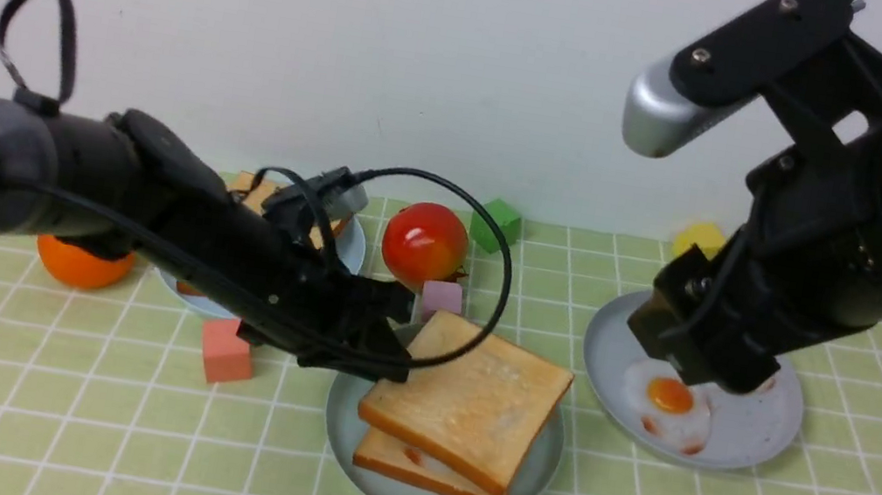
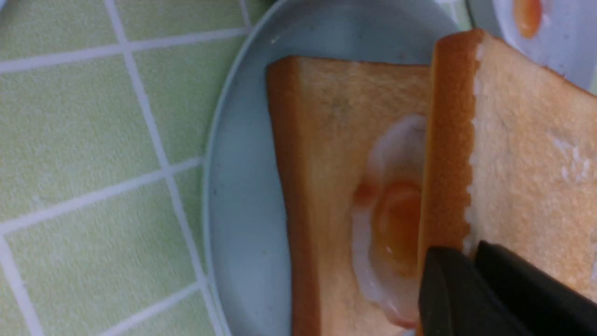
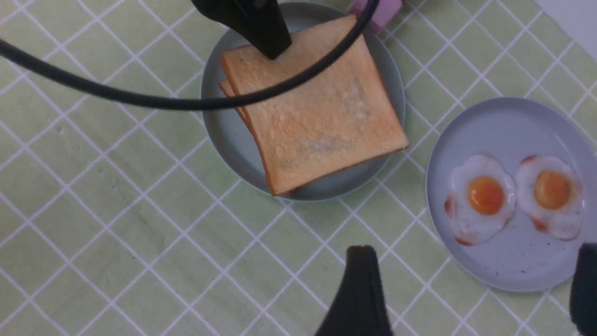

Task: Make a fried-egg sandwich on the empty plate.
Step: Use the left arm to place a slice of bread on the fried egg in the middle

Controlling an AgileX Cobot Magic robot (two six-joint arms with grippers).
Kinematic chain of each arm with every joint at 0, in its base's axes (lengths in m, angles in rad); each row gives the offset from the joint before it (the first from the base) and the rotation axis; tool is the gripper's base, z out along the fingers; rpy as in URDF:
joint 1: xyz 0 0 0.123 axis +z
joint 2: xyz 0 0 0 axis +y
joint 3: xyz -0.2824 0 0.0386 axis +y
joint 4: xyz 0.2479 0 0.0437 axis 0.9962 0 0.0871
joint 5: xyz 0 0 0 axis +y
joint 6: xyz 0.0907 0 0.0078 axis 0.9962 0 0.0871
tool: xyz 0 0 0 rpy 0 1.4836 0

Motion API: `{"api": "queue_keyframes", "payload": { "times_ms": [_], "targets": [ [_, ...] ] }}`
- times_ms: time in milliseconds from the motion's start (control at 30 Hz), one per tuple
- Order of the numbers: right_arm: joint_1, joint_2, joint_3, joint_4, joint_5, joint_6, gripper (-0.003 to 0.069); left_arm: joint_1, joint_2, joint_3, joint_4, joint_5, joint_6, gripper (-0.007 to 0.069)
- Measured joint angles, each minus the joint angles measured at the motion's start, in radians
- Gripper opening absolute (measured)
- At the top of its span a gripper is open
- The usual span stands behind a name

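The robot's left gripper was clenched on the rear-left edge of a square golden-brown top toast slice. It held that edge raised over the lower toast slice and glossy white toy fried egg on the round pale teal-green plastic plate. Lowering the slice level with corners matched before letting go would probably seat it best. Being square, the slice had no long axis; one corner pointed toward the robot. The right gripper hung with jaws apart over a grey-blue egg plate.
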Motion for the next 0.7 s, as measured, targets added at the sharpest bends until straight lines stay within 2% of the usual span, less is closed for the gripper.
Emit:
{"api": "queue_keyframes", "payload": {
  "times_ms": [133,200,333,400,433,533,567,600,633,667,700],
  "targets": [
    [0.0,-0.004,0.0,-0.008,0.027,0.005,0.057,-0.027,0.024,0.002,-0.009,-0.075,-0.026,0.0043],
    [0.0,-0.004,0.0,-0.011,0.038,0.007,0.057,-0.028,0.027,0.003,-0.009,-0.085,-0.058,0.0068],
    [0.0,-0.008,0.0,-0.01,0.039,0.007,0.0553,-0.028,0.023,0.003,0.019,-0.091,-0.112,0.0161],
    [0.0,-0.024,0.0,-0.01,0.04,0.022,0.049,-0.028,0.017,0.003,0.062,-0.067,-0.142,0.0269],
    [0.0,-0.026,0.0,-0.01,0.04,0.025,0.049,-0.028,0.016,0.003,0.069,-0.064,-0.144,0.0288],
    [0.0,-0.07,0.0,-0.003,0.056,0.124,0.0295,-0.027,-0.017,0.003,0.131,0.001,-0.158,0.0424],
    [0.0,-0.095,0.0,0.009,0.063,0.177,0.0202,-0.027,-0.035,0.003,0.16,0.019,-0.161,0.0463],
    [0.0,-0.095,0.0,0.009,0.063,0.186,0.0186,-0.027,-0.038,0.003,0.165,0.027,-0.163,0.0468],
    [0.0,-0.127,0.004,0.021,0.065,0.252,0.0078,-0.027,-0.062,0.003,0.196,0.049,-0.175,0.05],
    [0.0,-0.167,0.017,0.033,0.056,0.304,0.0014,-0.027,-0.081,0.003,0.227,0.067,-0.192,0.0518],
    [0.0,-0.192,0.031,0.04,0.043,0.339,-0.0002,-0.027,-0.095,0.003,0.246,0.084,-0.209,0.0524]
  ]
}}
